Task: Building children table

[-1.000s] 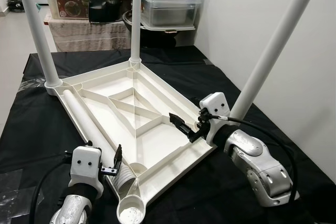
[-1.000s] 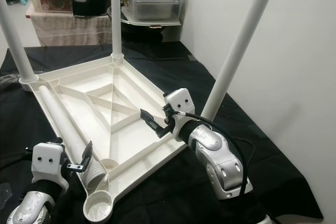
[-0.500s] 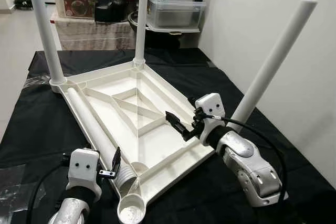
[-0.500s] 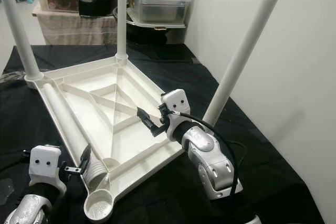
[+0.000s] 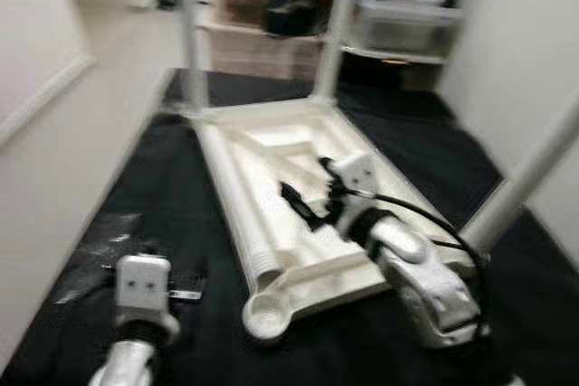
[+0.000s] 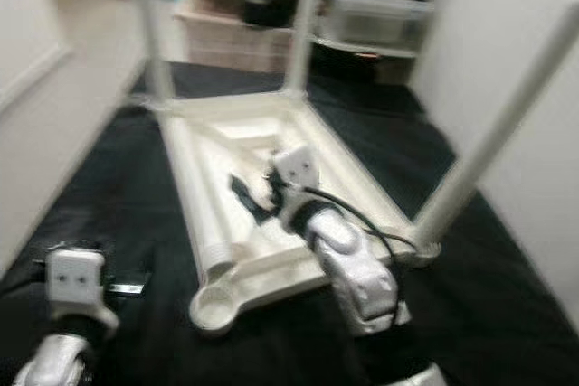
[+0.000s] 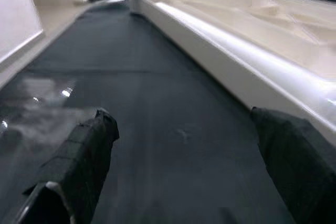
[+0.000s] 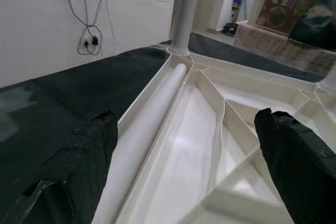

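An upturned white children's table top (image 5: 298, 178) lies on a black cloth (image 5: 172, 196) that covers the work surface, its ribbed underside facing up. Three white legs stand in its corner sockets: two at the far corners (image 5: 192, 42) (image 5: 333, 38) and one at the robot's right (image 5: 525, 178). A fourth, loose leg (image 5: 237, 205) lies inside the frame along its left rim, threaded end toward the empty socket (image 5: 262, 314) at the near corner.

The right gripper (image 5: 303, 210) hovers over the middle of the underside, and in the right wrist view its two black fingers (image 8: 89, 150) are spread wide above the ribs and the loose leg. The left gripper (image 7: 184, 145) sits low over the cloth just left of the table top, touching nothing, fingers likewise apart. Both head views are blurred. Boxes and a clear container (image 5: 407, 29) fill shelves beyond the far edge.
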`<state>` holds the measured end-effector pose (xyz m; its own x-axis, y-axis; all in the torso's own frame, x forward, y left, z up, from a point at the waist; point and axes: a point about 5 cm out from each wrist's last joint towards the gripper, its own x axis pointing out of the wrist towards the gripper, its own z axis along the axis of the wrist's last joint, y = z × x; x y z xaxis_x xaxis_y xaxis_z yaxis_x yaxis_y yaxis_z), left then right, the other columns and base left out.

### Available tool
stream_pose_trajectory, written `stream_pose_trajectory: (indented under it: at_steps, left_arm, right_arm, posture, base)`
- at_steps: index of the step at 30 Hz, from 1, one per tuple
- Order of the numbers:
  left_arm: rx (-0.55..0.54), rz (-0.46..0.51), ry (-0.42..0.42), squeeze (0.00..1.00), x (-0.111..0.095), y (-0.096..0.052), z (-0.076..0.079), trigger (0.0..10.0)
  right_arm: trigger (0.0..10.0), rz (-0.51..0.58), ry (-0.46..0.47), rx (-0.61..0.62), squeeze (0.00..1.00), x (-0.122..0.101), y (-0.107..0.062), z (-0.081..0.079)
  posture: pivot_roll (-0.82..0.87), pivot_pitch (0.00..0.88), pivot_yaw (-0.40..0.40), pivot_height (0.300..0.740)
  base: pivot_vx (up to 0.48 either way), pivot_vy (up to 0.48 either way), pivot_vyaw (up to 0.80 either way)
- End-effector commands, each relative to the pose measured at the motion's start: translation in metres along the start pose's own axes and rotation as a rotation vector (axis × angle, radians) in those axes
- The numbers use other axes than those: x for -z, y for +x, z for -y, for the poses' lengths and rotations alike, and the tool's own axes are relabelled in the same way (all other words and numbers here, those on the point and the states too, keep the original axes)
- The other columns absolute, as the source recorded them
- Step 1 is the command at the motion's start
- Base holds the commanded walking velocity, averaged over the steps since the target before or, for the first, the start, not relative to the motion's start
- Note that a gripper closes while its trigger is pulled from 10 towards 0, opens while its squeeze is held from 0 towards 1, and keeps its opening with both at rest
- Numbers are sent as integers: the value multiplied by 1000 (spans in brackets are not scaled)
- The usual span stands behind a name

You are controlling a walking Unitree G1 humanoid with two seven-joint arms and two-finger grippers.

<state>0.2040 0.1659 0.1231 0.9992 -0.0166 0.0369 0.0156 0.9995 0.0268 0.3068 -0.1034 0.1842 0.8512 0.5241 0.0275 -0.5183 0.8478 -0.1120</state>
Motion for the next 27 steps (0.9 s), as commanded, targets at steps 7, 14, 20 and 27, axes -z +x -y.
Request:
stream_pose_trajectory:
  at_steps: [7,14,20,27]
  left_arm:
    - [-63,-41,27,0,7,1,-8,10000]
    - [-172,-118,69,0,20,2,-19,10000]
    - [-148,-88,17,0,16,4,-17,10000]
    - [-126,-77,10,0,14,5,-11,10000]
  right_arm:
    - [10000,-4,8,42,0,2,-4,9]
    - [10000,-33,-114,4,0,5,-10,15]
    - [10000,-65,-174,55,0,11,-8,18]
    - [10000,-71,-285,93,0,13,-4,16]
  posture:
    - [78,0,-134,740]
    - [61,0,-135,740]
    - [60,0,-136,740]
    - [55,0,-130,740]
  base:
    - [0,0,343]
    - [0,0,0]
    - [0,0,0]
    - [0,0,0]
